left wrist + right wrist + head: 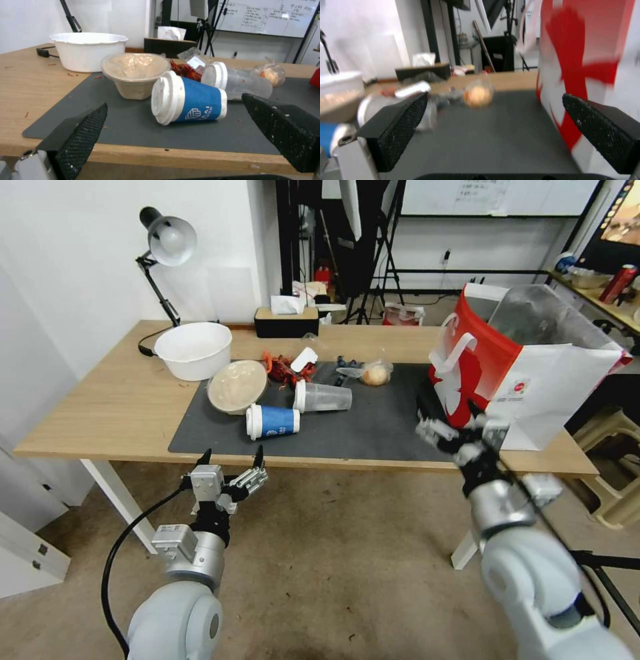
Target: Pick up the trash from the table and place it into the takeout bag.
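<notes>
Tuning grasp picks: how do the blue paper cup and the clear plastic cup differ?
The blue paper cup is opaque and nearer the table's front edge; the clear plastic cup is see-through and lies behind it. Both have white lids, lie on their sides on the grey mat, lids toward the robot's left.

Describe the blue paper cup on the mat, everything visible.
The blue paper cup lies on its side on the dark grey mat, near the table's front edge. Its white plastic lid is still fitted and points toward the robot's left. The blue wall carries a small white logo, and a white rim rings the base. Nothing grips it. The beige bowl and clear plastic cup sit just behind it.
</notes>
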